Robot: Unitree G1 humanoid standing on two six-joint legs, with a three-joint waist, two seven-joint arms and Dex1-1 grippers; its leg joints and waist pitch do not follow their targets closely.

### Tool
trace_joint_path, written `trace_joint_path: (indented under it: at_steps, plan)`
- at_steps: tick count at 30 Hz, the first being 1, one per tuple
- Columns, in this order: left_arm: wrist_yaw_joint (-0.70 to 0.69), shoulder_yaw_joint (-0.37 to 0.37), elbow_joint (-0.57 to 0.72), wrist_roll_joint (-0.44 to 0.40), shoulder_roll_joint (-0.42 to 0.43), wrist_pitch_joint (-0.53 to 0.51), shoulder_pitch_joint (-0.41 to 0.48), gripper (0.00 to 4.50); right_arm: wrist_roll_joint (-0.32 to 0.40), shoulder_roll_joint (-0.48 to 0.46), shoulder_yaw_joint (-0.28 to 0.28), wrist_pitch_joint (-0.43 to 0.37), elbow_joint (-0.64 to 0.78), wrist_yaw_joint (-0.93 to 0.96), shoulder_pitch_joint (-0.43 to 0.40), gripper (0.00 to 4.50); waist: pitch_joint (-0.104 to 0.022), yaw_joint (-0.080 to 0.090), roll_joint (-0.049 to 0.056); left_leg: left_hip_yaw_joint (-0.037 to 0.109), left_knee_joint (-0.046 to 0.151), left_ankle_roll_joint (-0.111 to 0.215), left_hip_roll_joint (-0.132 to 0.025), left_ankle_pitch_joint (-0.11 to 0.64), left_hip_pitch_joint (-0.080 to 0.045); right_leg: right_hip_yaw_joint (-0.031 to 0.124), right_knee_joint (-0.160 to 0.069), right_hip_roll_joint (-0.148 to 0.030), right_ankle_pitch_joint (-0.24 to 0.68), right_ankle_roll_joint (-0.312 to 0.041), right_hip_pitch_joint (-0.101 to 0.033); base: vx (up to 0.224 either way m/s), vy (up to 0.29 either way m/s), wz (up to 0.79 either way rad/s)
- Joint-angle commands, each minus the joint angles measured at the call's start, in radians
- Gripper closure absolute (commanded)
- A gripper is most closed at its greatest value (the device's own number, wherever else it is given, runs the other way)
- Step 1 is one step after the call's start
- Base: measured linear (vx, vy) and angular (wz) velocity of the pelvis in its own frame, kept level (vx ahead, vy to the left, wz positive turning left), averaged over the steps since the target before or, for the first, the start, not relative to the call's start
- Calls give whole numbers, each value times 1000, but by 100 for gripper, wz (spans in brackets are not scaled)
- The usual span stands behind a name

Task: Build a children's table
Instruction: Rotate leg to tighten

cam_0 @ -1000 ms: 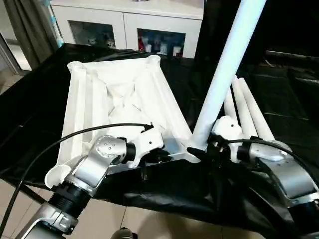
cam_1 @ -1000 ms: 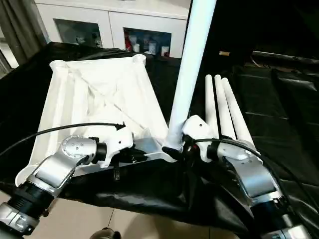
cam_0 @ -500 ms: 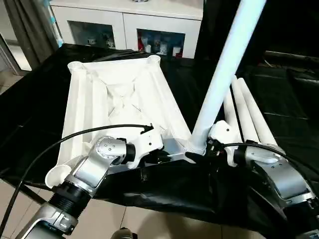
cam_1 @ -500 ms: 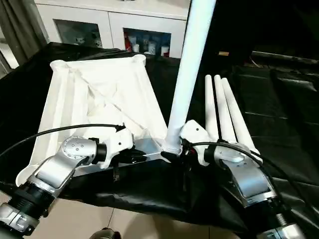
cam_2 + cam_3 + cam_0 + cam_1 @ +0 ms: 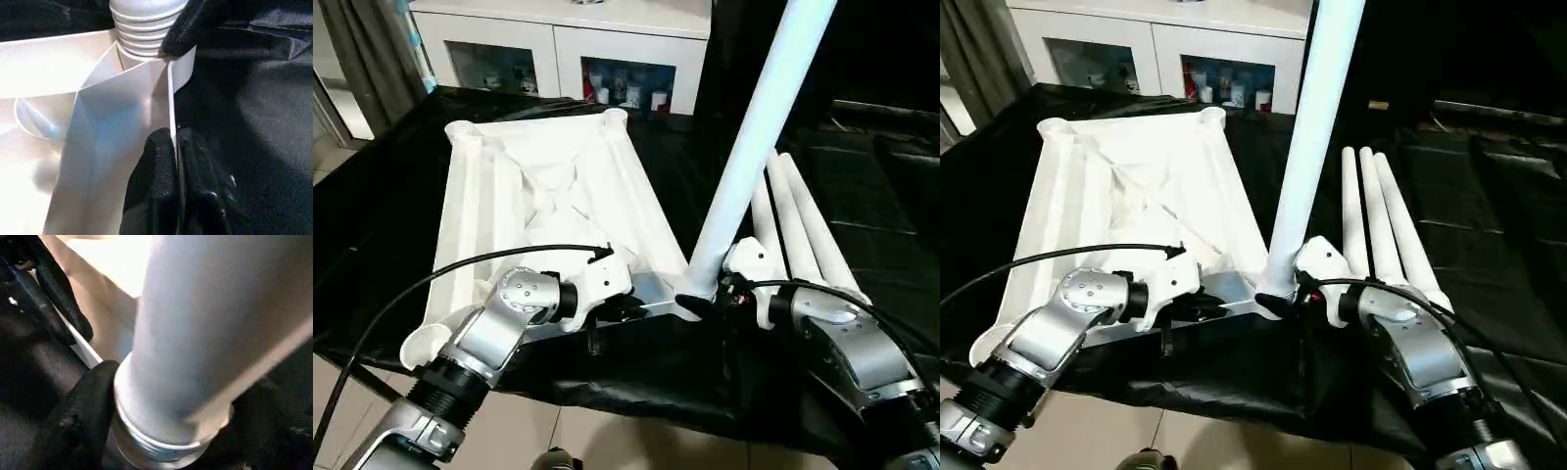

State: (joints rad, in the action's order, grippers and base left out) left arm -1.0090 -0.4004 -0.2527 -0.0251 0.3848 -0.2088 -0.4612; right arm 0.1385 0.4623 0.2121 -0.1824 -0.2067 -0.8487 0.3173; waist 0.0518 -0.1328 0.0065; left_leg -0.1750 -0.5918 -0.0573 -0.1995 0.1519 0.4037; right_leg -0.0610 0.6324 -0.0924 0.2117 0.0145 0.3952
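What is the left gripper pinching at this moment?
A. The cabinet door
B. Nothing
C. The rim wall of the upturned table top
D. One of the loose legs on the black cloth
C: the left gripper has its fingers closed on the thin rim of the table top, beside the standing leg.

An upturned tabletop [image 5: 548,196] lies on black cloth [image 5: 391,215]; a leg [image 5: 744,166] stands in its near corner; three legs [image 5: 803,235] lie beside.
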Motion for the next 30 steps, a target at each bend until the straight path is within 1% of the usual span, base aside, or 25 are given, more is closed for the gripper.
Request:
trace_joint_path:
  at_steps: [1,2,4,7,13,14,15,16,17,18,19,20,21,22,23,24,25,26,27,28,29,30]
  plan:
    - [-9,-3,20,-3,7,28,-4,450,3,2,-23,15,-9,5,9,142,-65,8,-3,5,64,34,-27,195,-29,38,-68,-44,21,-229,-43,0,0,0]
    - [-10,-3,19,-4,7,28,-4,450,3,1,-24,18,-12,4,9,154,-65,9,-3,5,65,33,-28,196,-30,38,-68,-44,23,-229,-43,0,0,0]
    - [-11,-4,19,-4,7,27,-4,450,4,-1,-25,20,-14,2,9,162,-65,9,-4,5,64,32,-27,198,-29,39,-69,-44,24,-229,-43,0,0,0]
    - [-12,-4,19,-3,7,25,-4,450,3,-3,-24,22,-14,1,6,168,-64,11,-2,5,65,32,-27,201,-29,38,-69,-44,24,-230,-43,0,0,0]
    - [3,6,13,4,-1,8,-2,450,9,-24,-30,17,-19,23,-14,173,-63,14,-2,6,67,26,-28,214,-29,38,-70,-44,35,-230,-42,0,0,0]
    - [31,17,1,2,-16,-6,-7,450,5,-48,-44,-1,-42,73,-11,173,-63,15,-2,6,67,26,-27,214,-29,38,-70,-43,35,-229,-42,0,0,0]
    - [78,32,-23,-2,-41,-26,-18,450,-4,-86,-68,-28,-83,160,-5,173,-61,21,-2,5,69,20,-26,226,-28,38,-72,-44,52,-233,-41,0,0,0]
    - [86,34,-27,-3,-46,-30,-21,450,-6,-92,-72,-33,-91,175,-4,173,-61,21,-2,5,69,20,-26,226,-28,38,-72,-44,52,-233,-41,0,0,0]
    - [110,40,-40,-6,-58,-39,-28,450,-11,-111,-84,-45,-112,219,0,173,-59,25,-1,6,72,9,-24,246,-29,37,-76,-44,87,-231,-39,0,0,0]
    - [134,46,-54,-9,-74,-52,-36,450,-13,-135,-98,-59,-135,268,2,173,-59,27,-2,7,74,-2,-25,258,-31,37,-80,-45,118,-222,-40,0,0,0]
    - [181,54,-79,-17,-102,-71,-50,450,-20,-170,-119,-74,-166,346,9,173,-58,30,-1,7,76,-10,-26,272,-32,38,-82,-45,141,-215,-38,0,0,0]
    - [195,56,-86,-20,-110,-77,-54,450,-22,-180,-125,-78,-174,369,11,173,-56,32,0,7,77,-15,-25,284,-33,39,-85,-45,160,-211,-34,0,0,0]
    - [243,65,-112,-26,-139,-102,-67,450,-31,-209,-140,-95,-199,438,19,173,-56,36,-3,8,79,-26,-24,308,-34,38,-88,-46,200,-200,-37,0,0,0]
    - [340,86,-169,-36,-197,-144,-94,450,-46,-261,-165,-127,-240,555,42,173,-54,40,2,9,81,-39,-24,322,-35,39,-91,-47,226,-195,-32,0,0,0]
    - [377,94,-194,-40,-219,-156,-106,450,-49,-281,-173,-137,-255,592,52,174,-48,46,0,9,84,-52,-21,367,-40,38,-99,-46,298,-185,-28,0,0,0]
    - [377,94,-194,-40,-219,-156,-106,450,-49,-281,-173,-137,-255,592,52,174,-49,46,-1,11,83,-57,-21,387,-45,38,-105,-48,333,-175,-27,0,0,0]
    - [446,105,-247,-45,-261,-163,-131,450,-45,-320,-179,-135,-285,644,79,174,-49,46,-2,15,85,-57,-22,399,-42,38,-109,-52,357,-157,-32,0,0,0]
    - [484,111,-278,-49,-286,-166,-146,450,-44,-345,-184,-130,-303,672,96,174,-47,50,-1,15,87,-59,-20,414,-43,38,-113,-50,379,-143,-28,0,0,0]
    - [520,118,-317,-47,-317,-166,-164,450,-31,-381,-194,-115,-327,699,118,174,-50,50,-1,15,86,-62,-18,427,-50,39,-117,-51,394,-137,-23,0,0,0]
    - [540,122,-341,-45,-336,-166,-175,450,-22,-404,-201,-105,-342,714,132,174,-52,48,-1,18,86,-63,-20,422,-49,38,-116,-53,385,-135,-27,0,0,0]
    - [565,124,-370,-48,-358,-157,-189,450,-25,-427,-203,-88,-364,748,147,174,-54,46,-3,17,88,-58,-21,400,-46,39,-116,-51,350,-133,-30,0,0,0]
    - [565,124,-370,-48,-358,-157,-189,450,-25,-427,-203,-88,-364,748,147,174,-55,46,-3,16,89,-55,-21,391,-45,39,-114,-51,329,-136,-29,0,0,0]
